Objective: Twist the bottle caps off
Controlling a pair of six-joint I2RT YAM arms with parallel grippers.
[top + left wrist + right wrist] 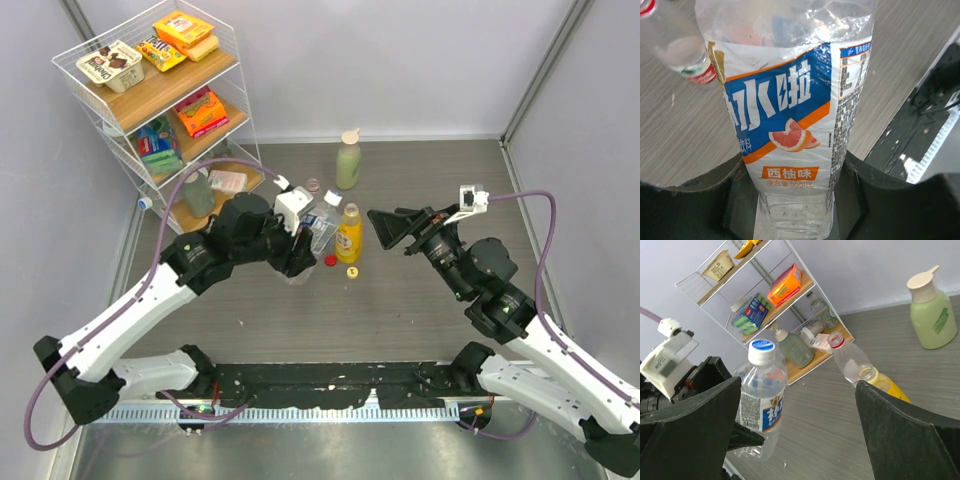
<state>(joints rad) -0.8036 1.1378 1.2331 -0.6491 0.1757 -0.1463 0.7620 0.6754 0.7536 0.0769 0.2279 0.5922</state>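
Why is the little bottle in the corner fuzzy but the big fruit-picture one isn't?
Left wrist view: the blue-label bottle sits close and sharp, with glare on its crinkly top; the small clear bottle behind it is out of focus. Right wrist view: the dark fingers loom big at the bottom. Top view: even light, soft shadows.

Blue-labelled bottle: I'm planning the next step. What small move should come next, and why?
Probably advance the open right claw onto the pale blue-white cap and close. The left claw grips the blue-labelled bottle by its body, and the cap is still on, ahead of the right claw.
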